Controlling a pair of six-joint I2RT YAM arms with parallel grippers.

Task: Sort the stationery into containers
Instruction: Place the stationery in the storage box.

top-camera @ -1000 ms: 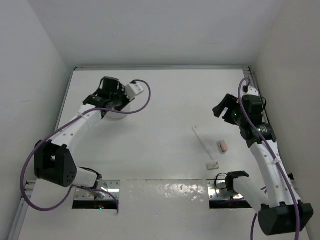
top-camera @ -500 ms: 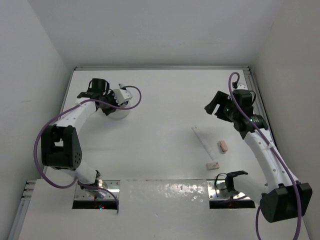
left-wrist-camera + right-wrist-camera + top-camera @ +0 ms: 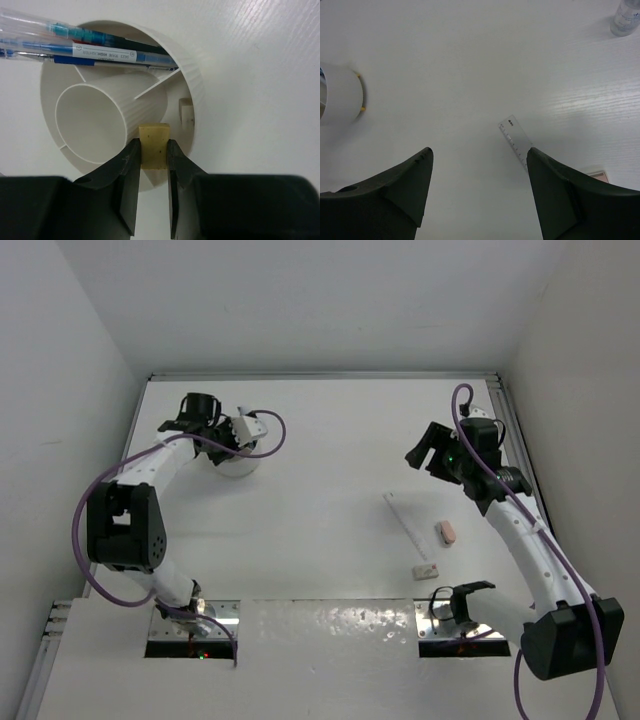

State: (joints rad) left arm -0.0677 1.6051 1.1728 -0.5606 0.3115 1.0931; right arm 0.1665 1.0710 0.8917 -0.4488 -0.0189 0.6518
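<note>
While clamped — left jaws — tan eraser (image 3: pixel 154 145) overhangs tub (image 3: pixel 192 85) (near edge).

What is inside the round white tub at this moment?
Several pens lie in the tub's far compartment and a whitish eraser in the right one. The left gripper holds a tan eraser at the near rim. The central tube hides the floor behind it.

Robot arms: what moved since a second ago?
The left arm swung leftward; the left tool hangs over the tub, shut on a tan eraser. The open right tool moved leftward. The ruler, pink eraser and white eraser stayed put.
</note>
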